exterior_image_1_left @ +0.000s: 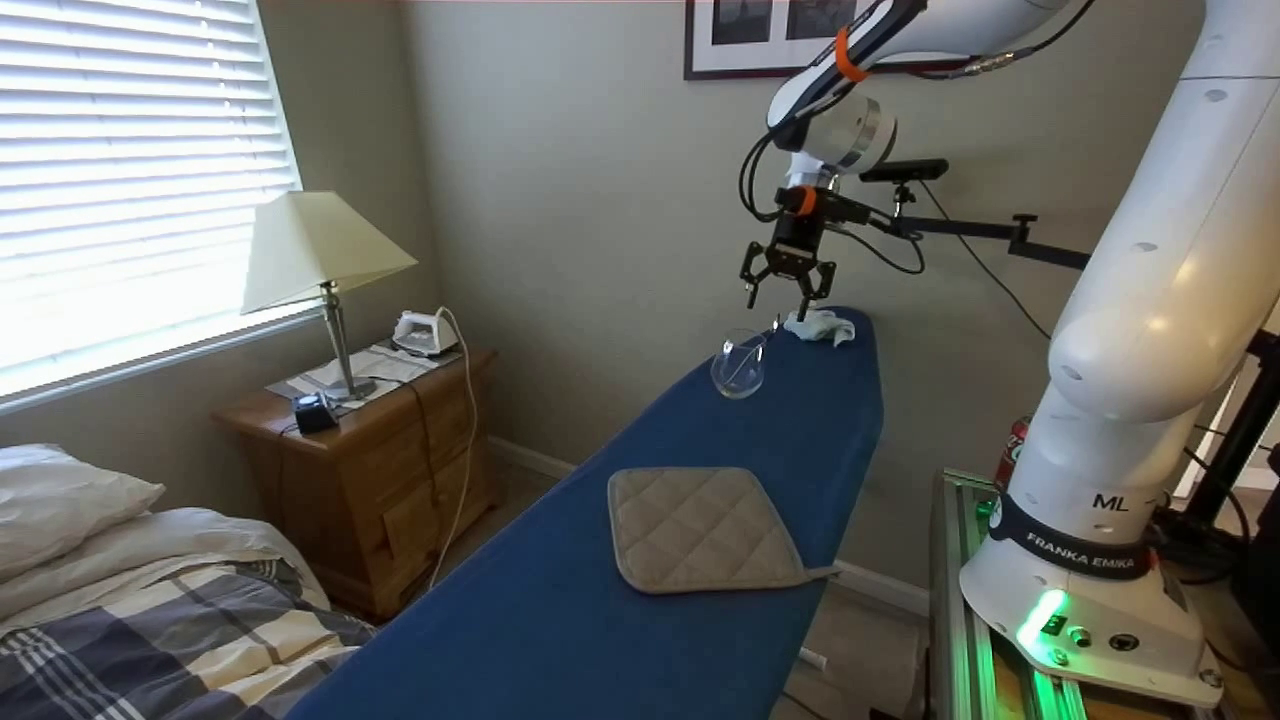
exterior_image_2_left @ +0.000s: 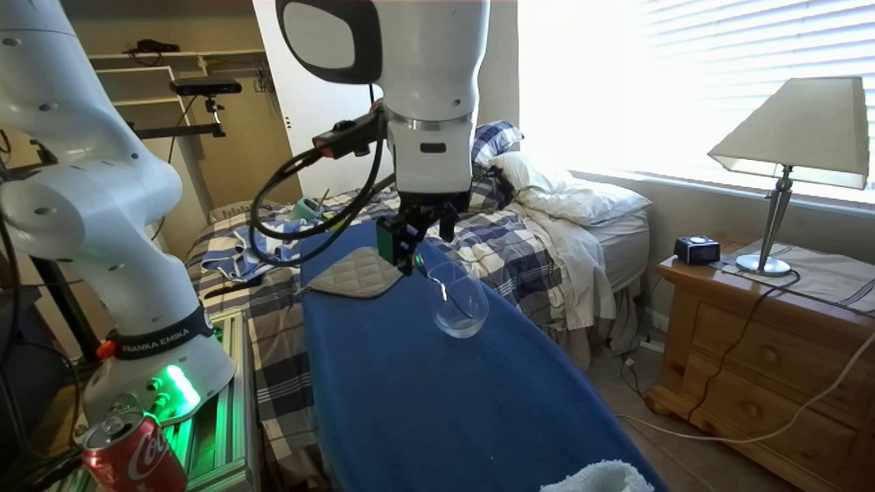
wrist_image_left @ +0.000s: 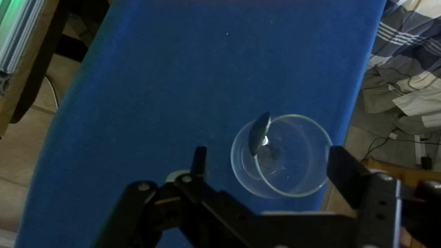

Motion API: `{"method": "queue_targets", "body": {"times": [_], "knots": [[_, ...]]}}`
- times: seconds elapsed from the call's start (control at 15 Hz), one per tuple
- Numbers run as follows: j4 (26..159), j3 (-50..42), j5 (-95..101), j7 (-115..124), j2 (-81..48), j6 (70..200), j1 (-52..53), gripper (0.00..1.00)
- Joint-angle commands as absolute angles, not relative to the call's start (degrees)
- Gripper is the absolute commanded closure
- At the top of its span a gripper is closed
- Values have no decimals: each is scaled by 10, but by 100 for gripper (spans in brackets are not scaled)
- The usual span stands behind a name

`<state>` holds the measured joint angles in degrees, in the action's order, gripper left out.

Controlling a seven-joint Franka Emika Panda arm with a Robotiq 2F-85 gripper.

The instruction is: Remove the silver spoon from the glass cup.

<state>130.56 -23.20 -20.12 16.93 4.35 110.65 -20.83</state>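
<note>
Blue ironing board point(wrist_image_left: 165, 75) has the glass point(wrist_image_left: 293, 160), spoon point(wrist_image_left: 259, 134) leaning inside, top end poking past the rim, so probably easy to grab. Tool point(exterior_image_1_left: 777, 308) is spread wide and empty, presumably to straddle that end.

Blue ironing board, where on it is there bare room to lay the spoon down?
The ironing board shows bare blue between the glass cup and the white cloth, and another patch between the cup and the quilted pad. It's crowded at the cup itself: the silver spoon leans in it, and the open fingers hang close by.
</note>
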Motion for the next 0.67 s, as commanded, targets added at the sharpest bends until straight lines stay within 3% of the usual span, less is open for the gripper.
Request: {"method": "queue_targets", "body": {"times": [0.0,0.4,0.6], "knots": [[1276,-232,-217,180,15,1073,-216,16],[1262,-234,-233,171,-10,1053,-220,25],[1256,-234,-246,171,-18,1048,-222,38]]}}
